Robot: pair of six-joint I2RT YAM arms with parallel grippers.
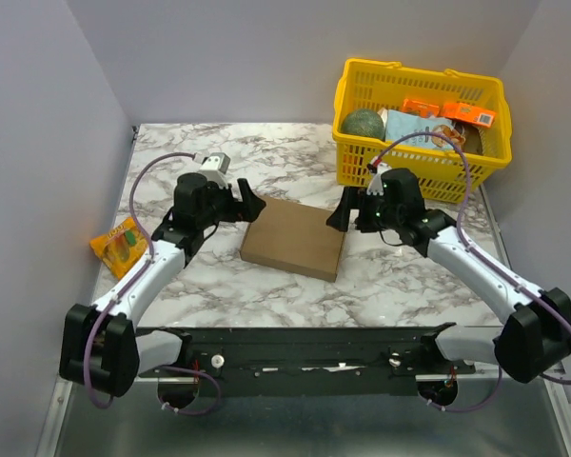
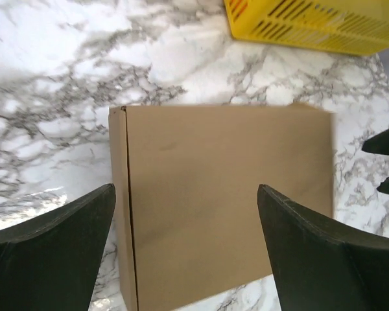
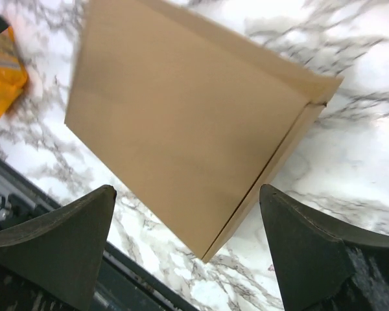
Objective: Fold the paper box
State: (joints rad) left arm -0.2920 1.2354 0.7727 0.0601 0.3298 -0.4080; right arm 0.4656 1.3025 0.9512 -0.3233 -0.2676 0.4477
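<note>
Checking in from the remote desk: both tools were let go and holding nothing. The left gripper (image 2: 186,189) had its fingers spread wide, and so did the right gripper (image 3: 187,188).

The box (image 1: 293,238) was lying flat on the table (image 1: 266,152) right between the two tools. From the left one it sat just ahead of the fingertips and a bit below. From the right one it was the same story, ahead and below, with one folded edge running towards the right-hand finger. Neither tool was touching it as far as I could see.

To me the long side ran roughly across from one gripper to the other, slightly skewed, so each tool faced a short end near a far corner. I honestly couldn't say which arm was nearer, they looked about even. So any next push or pinch would come in along that long axis from either end.

It looked shut up into a shallow closed shape with just one flap sticking out along the back edge, so I reckoned the folding was pretty much done.

Count: one box, two arms, one yellow basket (image 1: 409,167) beyond the right gripper, one orange packet (image 1: 122,243) off to the outside of the left arm
</note>
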